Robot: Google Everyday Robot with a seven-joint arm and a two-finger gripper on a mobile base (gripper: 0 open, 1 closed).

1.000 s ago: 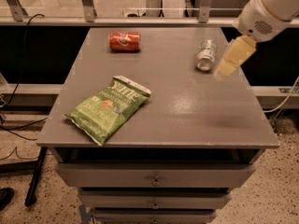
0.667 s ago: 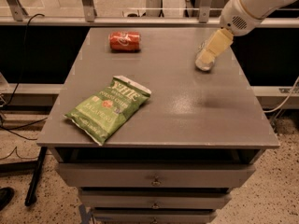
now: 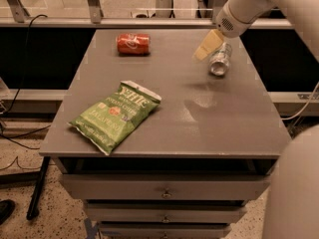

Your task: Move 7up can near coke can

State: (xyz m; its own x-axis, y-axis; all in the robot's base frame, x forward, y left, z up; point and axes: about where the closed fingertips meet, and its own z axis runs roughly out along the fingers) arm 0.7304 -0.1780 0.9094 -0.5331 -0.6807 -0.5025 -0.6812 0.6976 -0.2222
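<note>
The gripper (image 3: 208, 46), its grip state indiscernible, has been shifted from just right of the 7up can (image 3: 220, 59) to just left of it.

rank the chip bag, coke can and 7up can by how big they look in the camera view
1. chip bag, clearly largest.
2 and 3. coke can and 7up can look about alike, so no ranking between them.
The pincer is at the 7up can's upper left, partly covering it.

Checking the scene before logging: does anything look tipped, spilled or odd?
Both cans lie on their sides: the coke can back left, the 7up can back right, just beside the gripper. Nothing spilled; the chip bag lies flat.
</note>
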